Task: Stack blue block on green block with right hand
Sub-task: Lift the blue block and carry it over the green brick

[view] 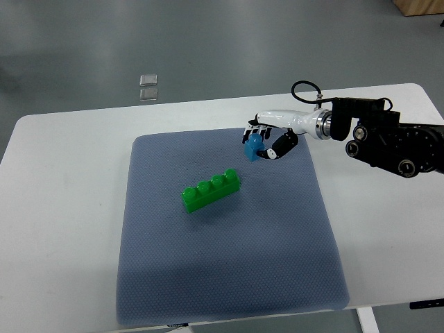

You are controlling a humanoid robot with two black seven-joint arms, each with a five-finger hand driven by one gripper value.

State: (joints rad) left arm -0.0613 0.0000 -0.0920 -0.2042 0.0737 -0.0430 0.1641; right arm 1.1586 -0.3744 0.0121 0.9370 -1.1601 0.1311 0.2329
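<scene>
Top view, near to far. Nearest is the blue-grey mat [229,277], covering the middle of the white table [55,139]; its near half is bare.

Mid-mat, slightly left of centre: the green block [211,189], a long four-stud brick lying diagonally, left end nearer, right end farther. Studs face up, nothing on it.

Farther and to the right, near the mat's far edge: the blue block [254,148], a small brick. The right hand [269,139] is on it, its arm coming in from the right edge. Fingers [258,130] are curled down over the block's far side, with the dark-tipped thumb on its right, so it reads as a pinch on the block. Can't tell whether the block is lifted or resting on the mat.

Left arm not visible.

Step, my read: grasp or early lift of the blue block; stacking not yet done. Blue and green are apart, with a clear gap of mat between them.

Next move calls for: lift clear of the mat, carry left and nearer to above the green brick, match the brick's diagonal, seat onto the studs, then press down. Small block, so the risk is slip or twist in the pinch.

Beyond the table, on the grey floor: two small clear square items [148,87], can't identify them.

Writing, brands, labels: none legible anywhere.
</scene>
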